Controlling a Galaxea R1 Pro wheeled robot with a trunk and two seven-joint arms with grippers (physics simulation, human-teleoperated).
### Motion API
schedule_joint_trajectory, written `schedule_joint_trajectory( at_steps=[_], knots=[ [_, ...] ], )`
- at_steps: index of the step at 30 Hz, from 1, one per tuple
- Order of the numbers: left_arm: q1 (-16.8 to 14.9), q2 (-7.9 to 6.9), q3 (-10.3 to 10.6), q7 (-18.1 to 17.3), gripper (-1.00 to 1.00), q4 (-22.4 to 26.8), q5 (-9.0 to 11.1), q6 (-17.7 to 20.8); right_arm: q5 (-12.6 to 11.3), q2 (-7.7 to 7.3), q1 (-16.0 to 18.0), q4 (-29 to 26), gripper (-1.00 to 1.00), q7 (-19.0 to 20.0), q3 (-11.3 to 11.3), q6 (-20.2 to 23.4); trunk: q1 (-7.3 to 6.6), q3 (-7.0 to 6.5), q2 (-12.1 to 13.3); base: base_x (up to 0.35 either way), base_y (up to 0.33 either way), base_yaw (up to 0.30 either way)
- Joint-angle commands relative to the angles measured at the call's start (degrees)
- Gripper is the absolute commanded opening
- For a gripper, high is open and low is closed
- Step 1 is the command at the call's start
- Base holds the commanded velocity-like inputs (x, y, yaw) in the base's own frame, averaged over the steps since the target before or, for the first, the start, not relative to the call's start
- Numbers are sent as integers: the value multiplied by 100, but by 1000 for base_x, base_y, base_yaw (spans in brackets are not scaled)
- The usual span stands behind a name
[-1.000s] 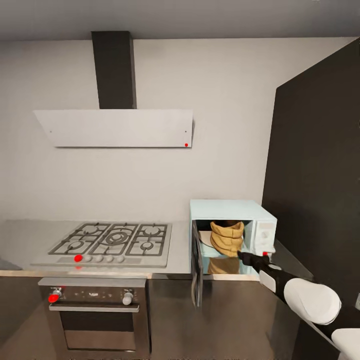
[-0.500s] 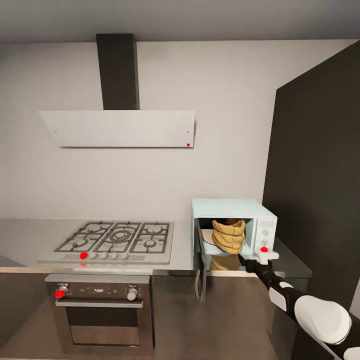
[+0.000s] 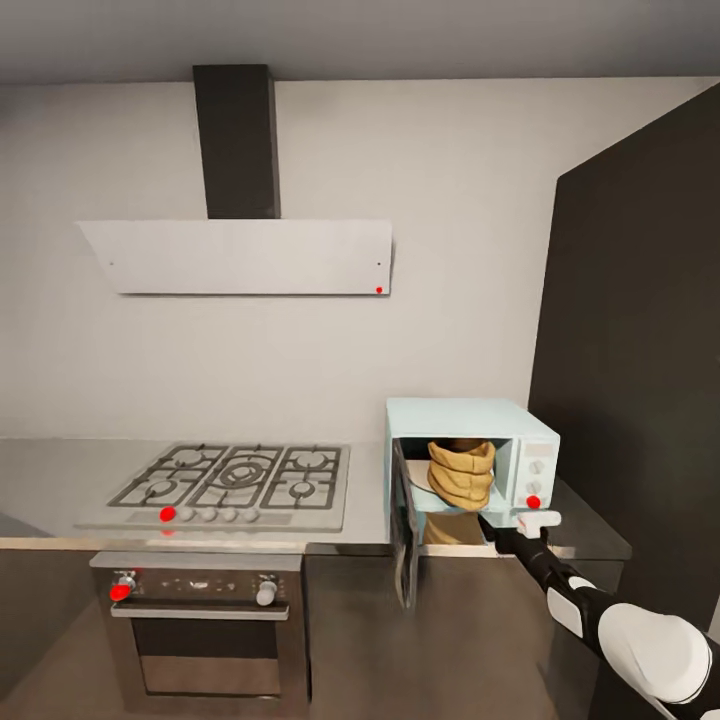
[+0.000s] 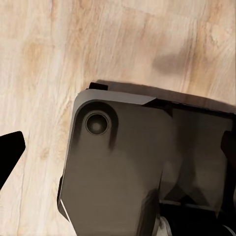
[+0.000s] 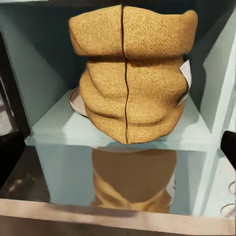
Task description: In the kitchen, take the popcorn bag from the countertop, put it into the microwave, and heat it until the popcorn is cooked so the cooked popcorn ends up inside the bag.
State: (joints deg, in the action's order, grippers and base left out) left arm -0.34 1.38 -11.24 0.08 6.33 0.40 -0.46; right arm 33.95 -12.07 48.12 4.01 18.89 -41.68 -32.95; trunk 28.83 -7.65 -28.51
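Note:
The mint-blue microwave [image 3: 473,420] stands on the grey countertop [image 3: 60,475] with its dark door [image 3: 405,535] swung open toward me. Inside it the tan popcorn bag [image 3: 461,472] stands upright on a white turntable plate [image 5: 74,102]; in the right wrist view the popcorn bag [image 5: 129,73] is wrinkled, with a rolled rim. No popcorn pieces are in sight. My right gripper [image 3: 497,524] hangs just in front of the opening, a little short of the bag. The right gripper [image 5: 118,155] is open, holding nothing. My left gripper [image 4: 118,152] is open above the wood floor.
A gas hob [image 3: 235,482] lies left of the microwave, under a flat white hood [image 3: 240,256]. A built-in steel oven [image 3: 195,630] sits below the hob. A tall dark cabinet [image 3: 640,350] rises right beside the microwave. My dark base [image 4: 123,167] is under the left gripper.
The head camera has shifted slightly. My right gripper has drawn back from the microwave opening, while the bag has stayed in place inside.

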Motion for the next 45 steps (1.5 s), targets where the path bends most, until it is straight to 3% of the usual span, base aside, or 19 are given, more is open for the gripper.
schedule_joint_trajectory(
  at_steps=[1,8,20,32,45],
  knots=[
    [-1,2,-28,1,100,0,4,-4,-11,-6,5,21,100,31,-32,-50,3,2,-3,62,52,0],
    [-1,2,-28,1,100,0,4,28,-11,-6,5,21,100,36,-33,-255,3,2,-3,47,28,0],
    [-1,8,-27,1,100,0,3,8,-11,-6,5,21,100,36,-33,-255,3,2,-3,112,33,0],
    [-1,9,-27,1,100,0,4,-9,-11,-6,6,21,100,36,-33,-256,3,2,-3,313,0,0],
    [-1,10,-27,1,100,0,4,0,-11,-6,5,21,100,34,-33,-256,3,2,-3,82,12,0]
  ],
)
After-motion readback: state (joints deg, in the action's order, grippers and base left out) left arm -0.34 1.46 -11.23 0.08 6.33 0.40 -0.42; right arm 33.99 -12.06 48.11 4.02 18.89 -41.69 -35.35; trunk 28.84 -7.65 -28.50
